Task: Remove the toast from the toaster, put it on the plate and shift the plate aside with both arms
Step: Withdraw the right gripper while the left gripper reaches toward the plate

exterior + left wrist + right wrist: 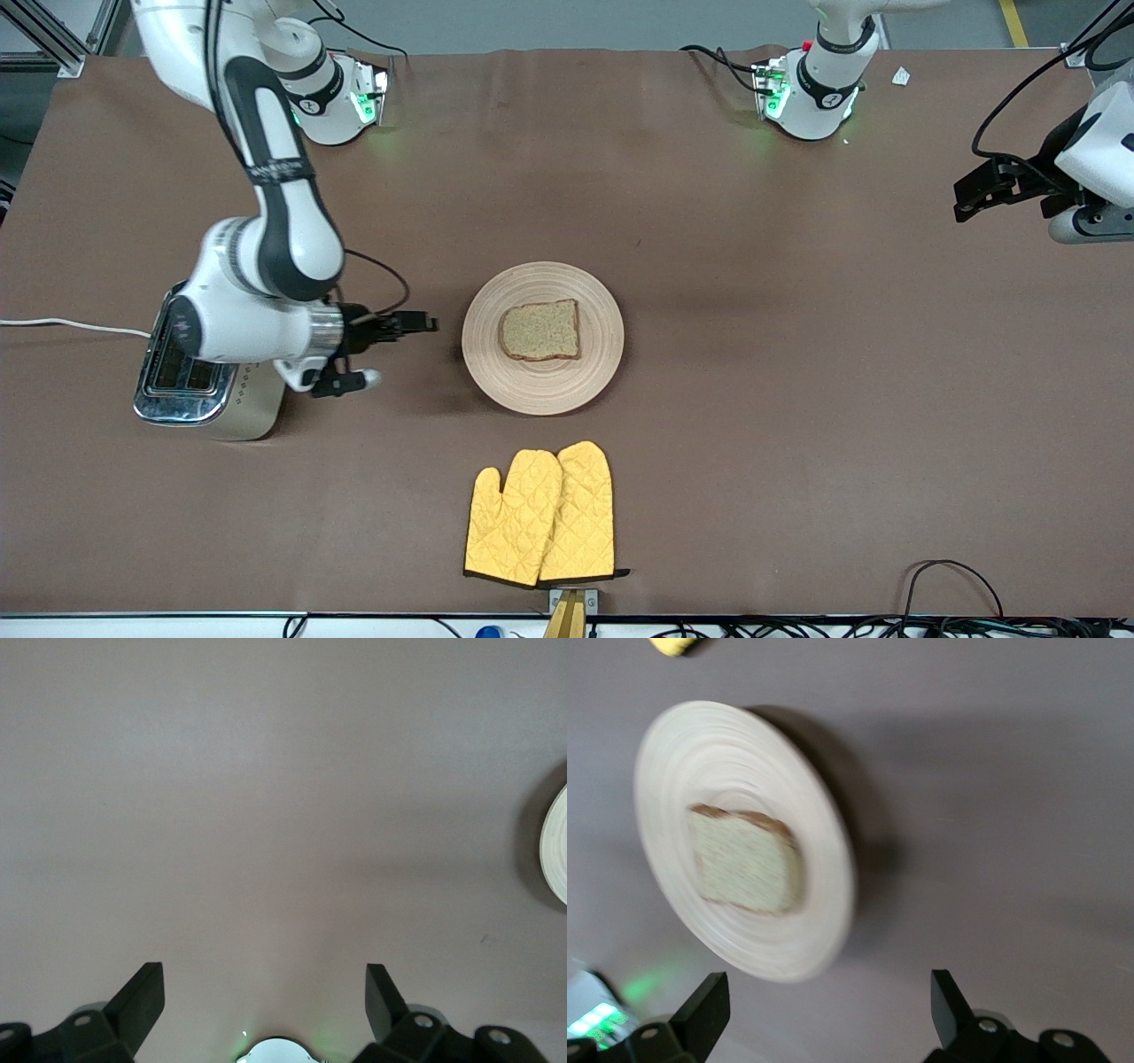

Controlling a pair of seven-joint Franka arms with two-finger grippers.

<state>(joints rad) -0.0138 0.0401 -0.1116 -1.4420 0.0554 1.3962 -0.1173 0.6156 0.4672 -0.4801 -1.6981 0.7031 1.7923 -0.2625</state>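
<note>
Toast (540, 330) lies on plate (542, 338); we see right gripper (390, 350) spread, empty, between toaster (205, 381) and plate; left gripper (992, 189) spread, waiting over counter (797, 399). Next we push plate aside with both arms

Table (797, 425) was covered edge to edge with a matte brown sheet, with a faint crease line running along its length near the bases' end. Grey floor showed past the table's top edge, with a yellow floor stripe (1010, 22) at the left arm's end. Aluminium frame struts (53, 40) stood at the corner toward the right arm's end. A white rail (354, 625) with black cables (952, 585) ran along the edge nearest the front camera. Lighting was even and diffuse; shadows on the cover were soft. A small white scrap (901, 76) lay on the cover near the left arm's end.
</note>
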